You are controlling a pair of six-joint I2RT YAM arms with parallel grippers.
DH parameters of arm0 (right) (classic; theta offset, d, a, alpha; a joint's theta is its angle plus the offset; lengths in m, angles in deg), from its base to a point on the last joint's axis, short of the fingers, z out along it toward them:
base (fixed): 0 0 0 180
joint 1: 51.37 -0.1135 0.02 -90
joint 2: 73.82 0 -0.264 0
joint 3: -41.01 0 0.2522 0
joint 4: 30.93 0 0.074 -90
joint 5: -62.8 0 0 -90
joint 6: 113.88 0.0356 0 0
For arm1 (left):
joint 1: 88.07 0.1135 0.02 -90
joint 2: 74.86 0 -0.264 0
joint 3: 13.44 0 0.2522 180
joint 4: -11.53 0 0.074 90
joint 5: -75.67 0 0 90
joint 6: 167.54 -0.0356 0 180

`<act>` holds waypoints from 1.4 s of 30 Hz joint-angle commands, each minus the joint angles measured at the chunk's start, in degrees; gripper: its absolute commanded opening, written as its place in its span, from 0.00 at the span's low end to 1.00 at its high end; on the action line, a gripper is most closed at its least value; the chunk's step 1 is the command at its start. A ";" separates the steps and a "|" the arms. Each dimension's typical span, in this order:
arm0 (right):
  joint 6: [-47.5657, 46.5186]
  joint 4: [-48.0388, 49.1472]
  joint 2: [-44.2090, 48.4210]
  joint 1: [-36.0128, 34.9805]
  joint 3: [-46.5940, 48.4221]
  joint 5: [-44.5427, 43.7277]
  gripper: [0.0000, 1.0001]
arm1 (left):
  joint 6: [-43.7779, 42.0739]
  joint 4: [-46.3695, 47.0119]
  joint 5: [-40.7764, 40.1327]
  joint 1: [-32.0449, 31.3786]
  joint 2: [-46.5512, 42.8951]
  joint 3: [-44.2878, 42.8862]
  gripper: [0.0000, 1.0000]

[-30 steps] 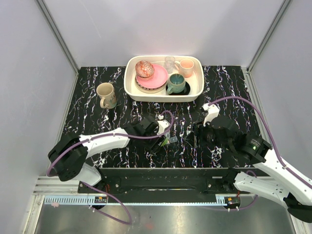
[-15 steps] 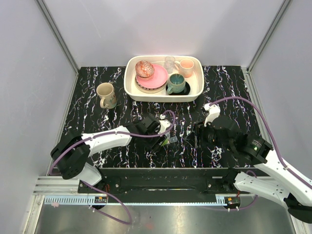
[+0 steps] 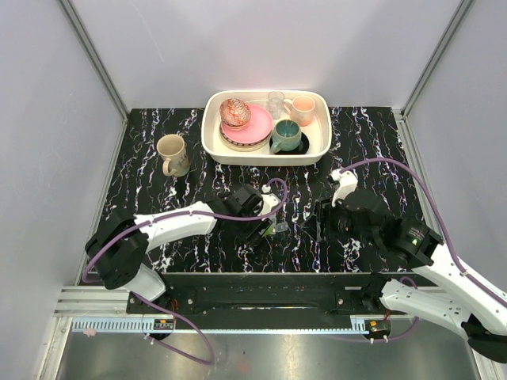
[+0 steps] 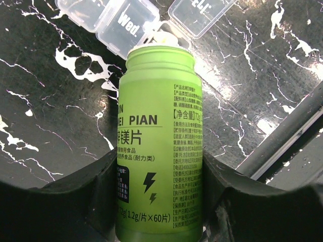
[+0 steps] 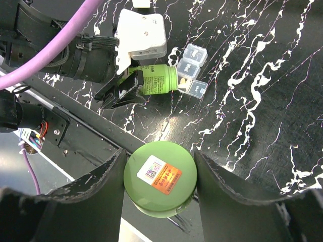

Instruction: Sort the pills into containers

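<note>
1. Left tool point(image 4: 159, 174): I read the jaws as part-closed on the body of a lime-green cylindrical plastic bottle point(image 4: 160, 116), which is uncapped and tipped almost flat. Its mouth sits at the strip of three small clear plastic square containers point(image 5: 191, 68), one lid open, on the black white-veined marble counter point(image 5: 262, 101). A small yellowish cluster of pills point(image 5: 182, 80) shows in the strip beside the mouth.
2. Right tool point(image 5: 159, 157): jaws part-open, clamping a round green bottle cap point(image 5: 160, 181), apart from the strip.
</note>
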 commanded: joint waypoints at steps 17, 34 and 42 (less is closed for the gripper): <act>0.55 0.31 1.03 -0.22 -0.10 -1.06 0.00 | -0.81 1.45 -0.22 -0.17 -0.14 -2.20 0.00; 0.73 0.31 0.33 -0.22 0.34 -0.71 0.00 | 0.51 7.87 0.22 -0.17 -3.31 2.98 0.00; 0.73 0.23 -0.20 -0.22 0.86 -0.53 0.00 | 0.95 10.15 -0.22 -0.09 -5.42 4.92 0.00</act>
